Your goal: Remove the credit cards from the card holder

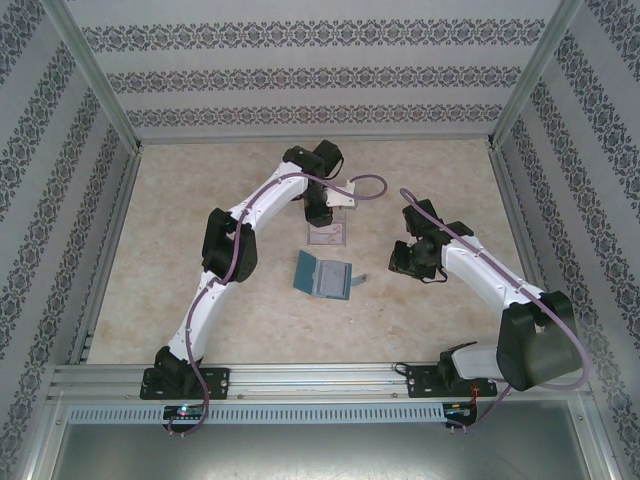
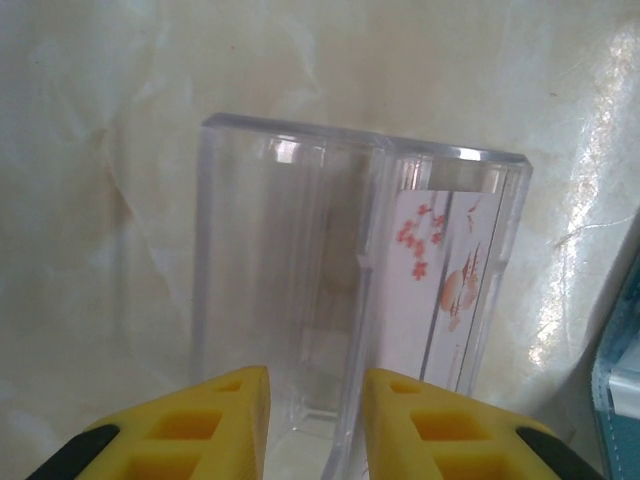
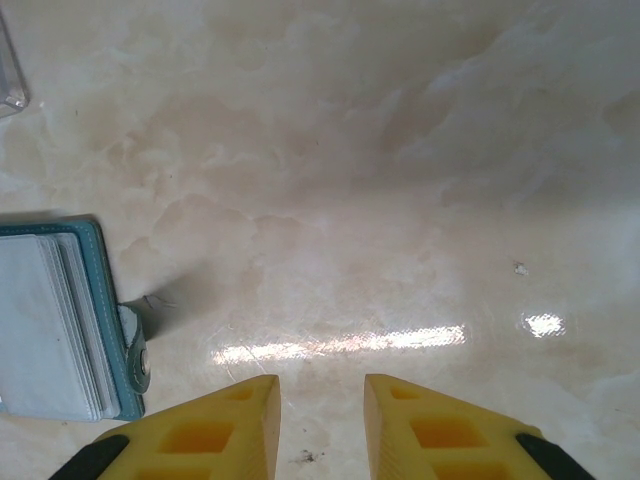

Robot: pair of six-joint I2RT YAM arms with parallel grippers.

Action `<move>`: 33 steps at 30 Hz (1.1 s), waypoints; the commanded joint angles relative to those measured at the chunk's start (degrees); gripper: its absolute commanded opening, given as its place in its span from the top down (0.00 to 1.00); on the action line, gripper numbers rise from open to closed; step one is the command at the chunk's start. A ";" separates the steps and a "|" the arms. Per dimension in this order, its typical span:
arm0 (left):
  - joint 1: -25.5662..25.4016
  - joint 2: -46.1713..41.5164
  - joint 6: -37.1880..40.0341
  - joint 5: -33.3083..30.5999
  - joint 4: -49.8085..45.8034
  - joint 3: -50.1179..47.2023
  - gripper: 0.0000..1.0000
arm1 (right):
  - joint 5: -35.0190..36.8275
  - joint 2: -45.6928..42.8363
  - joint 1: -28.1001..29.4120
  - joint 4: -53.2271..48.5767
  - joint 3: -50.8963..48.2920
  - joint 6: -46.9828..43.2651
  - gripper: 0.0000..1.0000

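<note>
The teal card holder (image 1: 323,274) lies open like a book on the table between the two arms. In the right wrist view the card holder (image 3: 95,300) is at the left edge, with pale card edges (image 3: 45,325) in its slots and its closing tab (image 3: 137,350) sticking out. One whitish credit card (image 2: 445,270) with pink blossoms rests in the right compartment of a clear tray (image 2: 260,280). My left gripper (image 2: 315,378) hovers open over the tray's near end, nothing between its fingers. My right gripper (image 3: 320,382) is open above bare table, right of the holder.
The clear tray (image 1: 328,237) sits just beyond the card holder, under the left gripper (image 1: 318,212). The right gripper (image 1: 410,258) hangs to the holder's right. Patterned walls and metal posts enclose the marble-look table (image 1: 200,200). A tray corner (image 3: 10,85) pokes in at top left.
</note>
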 commanded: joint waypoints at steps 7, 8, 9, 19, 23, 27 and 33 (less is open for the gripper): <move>-0.51 -2.24 -1.64 0.56 0.96 -0.09 0.69 | -0.60 -1.41 -0.34 -0.87 -0.55 -0.20 0.72; -0.52 -2.48 -1.83 0.52 0.90 0.25 0.69 | -0.55 -1.53 -0.36 -0.83 -0.49 -0.18 0.72; -0.63 -2.76 -1.99 0.58 0.81 0.56 0.69 | -0.67 -1.67 -0.36 -0.74 -0.49 -0.18 0.72; -1.16 -9.59 -15.16 2.67 6.70 -4.15 0.74 | -3.32 -2.00 1.17 2.09 -1.09 2.09 0.72; -1.12 -18.92 -27.38 5.70 20.62 -19.47 0.74 | -5.69 -1.55 2.79 4.47 -1.42 3.73 0.72; -0.88 -28.67 -42.13 7.12 35.82 -35.64 0.69 | -7.74 -1.28 4.72 6.56 -1.63 5.38 0.72; -0.55 -35.80 -58.88 7.48 41.12 -46.55 0.67 | -10.16 -0.95 7.29 9.26 -2.23 7.47 0.72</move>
